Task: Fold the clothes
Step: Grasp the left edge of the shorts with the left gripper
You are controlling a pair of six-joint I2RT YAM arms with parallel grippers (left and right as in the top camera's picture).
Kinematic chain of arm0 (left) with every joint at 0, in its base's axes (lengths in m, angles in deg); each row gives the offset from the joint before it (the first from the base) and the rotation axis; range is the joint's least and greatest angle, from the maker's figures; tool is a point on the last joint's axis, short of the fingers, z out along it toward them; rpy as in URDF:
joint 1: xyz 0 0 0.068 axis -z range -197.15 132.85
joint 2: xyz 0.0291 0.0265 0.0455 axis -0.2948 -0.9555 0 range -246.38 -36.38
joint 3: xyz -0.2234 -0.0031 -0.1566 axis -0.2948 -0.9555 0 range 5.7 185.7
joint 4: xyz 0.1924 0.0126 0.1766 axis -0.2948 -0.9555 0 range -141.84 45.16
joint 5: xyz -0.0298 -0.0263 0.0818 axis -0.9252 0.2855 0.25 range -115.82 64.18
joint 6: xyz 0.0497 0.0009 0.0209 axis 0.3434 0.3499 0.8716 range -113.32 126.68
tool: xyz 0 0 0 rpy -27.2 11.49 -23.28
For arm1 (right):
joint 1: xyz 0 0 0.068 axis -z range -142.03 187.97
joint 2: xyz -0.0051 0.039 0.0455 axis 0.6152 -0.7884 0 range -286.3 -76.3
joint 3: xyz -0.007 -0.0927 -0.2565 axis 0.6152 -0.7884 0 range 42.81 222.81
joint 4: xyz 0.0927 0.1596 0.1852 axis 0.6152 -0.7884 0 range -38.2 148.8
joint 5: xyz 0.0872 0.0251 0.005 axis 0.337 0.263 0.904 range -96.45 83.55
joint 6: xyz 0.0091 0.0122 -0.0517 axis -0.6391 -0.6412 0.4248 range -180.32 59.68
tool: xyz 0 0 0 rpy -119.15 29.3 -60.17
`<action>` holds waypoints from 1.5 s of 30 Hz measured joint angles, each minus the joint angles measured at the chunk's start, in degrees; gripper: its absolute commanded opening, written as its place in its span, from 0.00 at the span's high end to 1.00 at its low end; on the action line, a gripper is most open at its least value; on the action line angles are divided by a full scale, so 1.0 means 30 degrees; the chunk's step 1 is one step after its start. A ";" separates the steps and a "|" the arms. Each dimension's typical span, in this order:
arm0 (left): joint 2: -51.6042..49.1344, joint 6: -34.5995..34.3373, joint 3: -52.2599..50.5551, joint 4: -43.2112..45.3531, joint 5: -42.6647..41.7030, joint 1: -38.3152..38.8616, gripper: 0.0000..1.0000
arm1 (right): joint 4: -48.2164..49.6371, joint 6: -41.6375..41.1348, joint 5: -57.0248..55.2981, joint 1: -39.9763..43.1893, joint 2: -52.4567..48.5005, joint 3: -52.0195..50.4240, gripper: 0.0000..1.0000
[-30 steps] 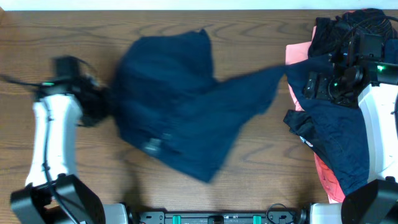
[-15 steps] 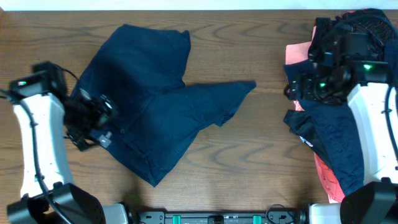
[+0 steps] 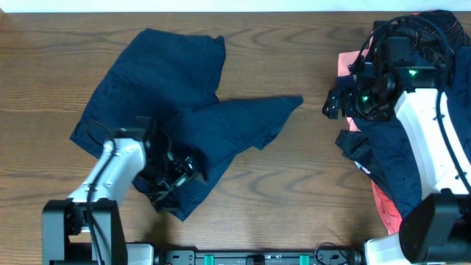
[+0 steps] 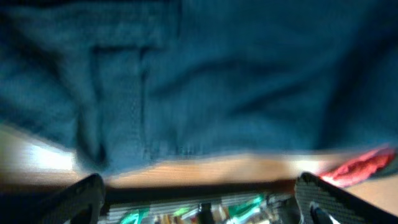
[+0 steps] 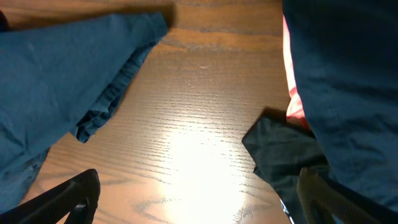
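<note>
Laying flat, seemingly, the crumpled dark-navy cloth garment [image 3: 176,81] left of centre on the wooden tabletop [image 3: 294,191]. With left hand [image 3: 171,184] spread over its near hem, right hand [image 3: 333,109] spread likewise. Likely next: pinching corners, pulling taut.

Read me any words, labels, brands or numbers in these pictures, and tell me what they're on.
No text can be read anywhere.
Navy garment: no print visible; its left wrist view is blurred.
Pale mark on the clothes pile: perhaps a label, too small to read.
</note>
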 measured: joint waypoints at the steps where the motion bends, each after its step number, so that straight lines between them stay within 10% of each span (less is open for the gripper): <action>1: -0.0007 -0.0401 -0.0364 0.0641 0.0073 0.0226 0.26 | 0.0051 0.0000 0.0007 0.0000 -0.0087 0.0000 0.01; 8: 0.0204 -0.3191 -0.2790 0.4284 0.1129 0.0998 0.94 | 0.0306 0.0000 0.0015 0.0000 -0.0321 0.0000 0.01; 24: 0.0138 -0.0335 0.2091 -0.0991 0.8014 -0.6645 0.94 | 0.3555 -0.2368 0.2601 -0.3453 -0.0328 -0.2725 0.18; 41: 0.0138 0.0874 0.2368 -0.2025 0.8670 -0.7249 0.94 | 1.3770 -1.1978 0.4167 -0.7985 -0.2841 -0.7978 0.16; 45: 0.0138 0.0874 0.2368 -0.2040 0.8663 -0.7249 0.94 | 1.5584 -1.3034 0.4000 -0.8000 -0.3424 -0.7970 0.42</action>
